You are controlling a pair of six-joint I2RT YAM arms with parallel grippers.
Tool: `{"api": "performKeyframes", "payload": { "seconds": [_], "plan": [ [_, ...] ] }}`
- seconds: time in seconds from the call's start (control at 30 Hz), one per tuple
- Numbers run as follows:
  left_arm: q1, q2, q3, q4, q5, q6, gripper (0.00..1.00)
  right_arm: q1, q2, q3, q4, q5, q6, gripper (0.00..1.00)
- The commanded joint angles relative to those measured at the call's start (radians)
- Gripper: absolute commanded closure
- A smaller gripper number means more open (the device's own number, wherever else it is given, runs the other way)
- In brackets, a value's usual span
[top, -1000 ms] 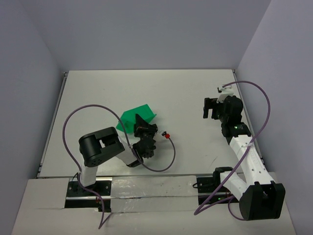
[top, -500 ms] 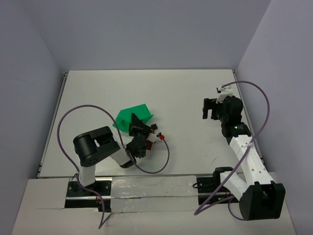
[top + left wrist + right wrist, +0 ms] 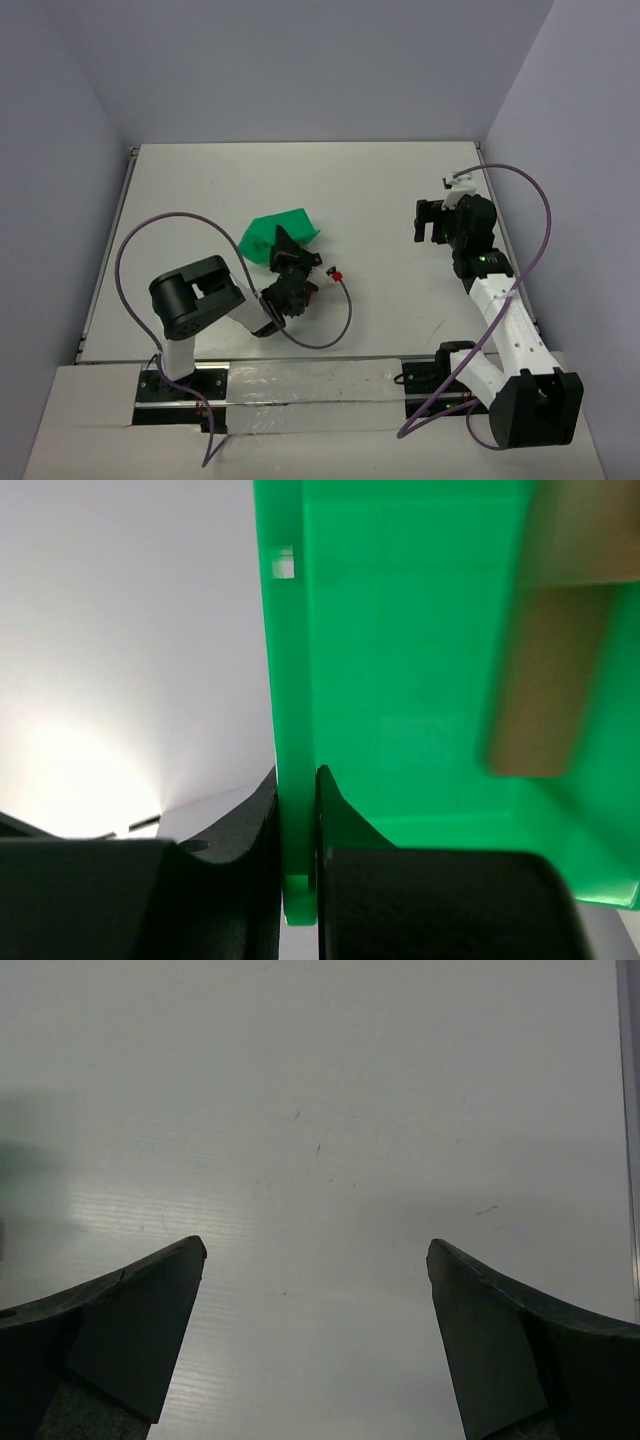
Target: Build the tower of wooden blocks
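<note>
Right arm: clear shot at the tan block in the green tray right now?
Probably not yet. The tan block lies inside the green tray, and the left gripper is clamped on the tray's wall, crowding it. The right gripper hangs open over bare table well to the right.

walls: plain pale lavender | table: white, evenly lit

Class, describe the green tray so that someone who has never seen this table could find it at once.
Look at the white table, left of centre, just beyond the left arm. The green tray is there, its wall pinched by the left gripper. It is the only bright green thing, with a tan wooden block inside.
</note>
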Motion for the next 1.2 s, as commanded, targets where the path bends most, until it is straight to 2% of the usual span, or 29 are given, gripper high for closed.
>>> {"api": "performKeyframes", "payload": {
  "seconds": [0.0,0.13,0.27,0.4,0.47,0.5,0.57,0.6,0.63,0.7,0.73,0.8,0.83,0.93,0.97,1.0,1.03,1.17],
  "plan": [
    [0.101,-0.064,0.113,0.517,0.005,0.367,1.00,-0.006,-0.006,0.044,0.017,0.006,0.003,0.00],
    [-0.003,-0.056,0.032,0.541,-0.019,0.349,1.00,-0.005,0.013,0.056,0.006,0.001,0.008,0.00],
    [0.102,-0.093,0.100,0.479,-0.003,0.334,1.00,-0.005,0.001,0.048,0.007,0.013,0.004,0.00],
    [0.116,-0.114,0.124,0.432,-0.017,0.308,1.00,-0.007,0.008,0.052,0.006,0.002,0.007,0.00],
    [0.128,-0.151,0.160,0.327,-0.077,0.216,1.00,-0.006,0.012,0.056,0.001,0.006,0.007,0.00],
    [0.131,-0.178,0.183,0.220,-0.123,0.095,1.00,-0.006,0.010,0.056,0.001,0.007,0.006,0.00],
    [0.144,-0.265,0.273,-0.241,-0.177,-0.163,1.00,-0.006,-0.003,0.048,0.006,0.004,0.005,0.00],
    [0.148,-0.294,0.363,-0.682,-0.195,-0.474,1.00,-0.005,-0.012,0.044,0.009,0.001,0.004,0.00],
    [0.155,-0.326,0.428,-0.933,-0.188,-0.838,1.00,-0.005,-0.014,0.043,0.010,0.000,0.004,0.00],
    [0.196,-0.281,0.733,-1.687,-0.095,-1.301,1.00,-0.005,-0.012,0.045,0.008,-0.002,0.004,0.00],
    [0.228,-0.236,0.891,-1.970,-0.020,-1.625,1.00,-0.005,-0.010,0.047,0.006,-0.003,0.005,0.00],
    [0.290,-0.184,1.098,-2.154,0.126,-1.754,1.00,-0.006,-0.003,0.053,0.003,-0.008,0.007,0.00],
    [0.334,-0.182,1.143,-2.216,0.179,-1.803,1.00,-0.007,-0.001,0.053,0.000,-0.011,0.008,0.00],
    [0.469,-0.209,1.179,-2.245,0.425,-1.864,1.00,-0.007,-0.006,0.050,0.001,-0.020,0.008,0.00],
    [0.484,-0.211,1.181,-2.250,0.441,-1.882,1.00,-0.007,-0.006,0.050,0.002,-0.020,0.008,0.00],
    [0.590,-0.226,1.192,-2.254,0.546,-1.911,1.00,-0.007,-0.007,0.047,0.003,-0.021,0.008,0.00],
    [0.598,-0.227,1.193,-2.249,0.617,-1.923,1.00,-0.006,-0.007,0.047,0.001,-0.021,0.008,0.00],
    [0.854,-0.302,1.080,-2.097,0.882,-1.933,1.00,-0.005,0.003,0.049,0.001,-0.026,0.010,0.00]
  ]
}}
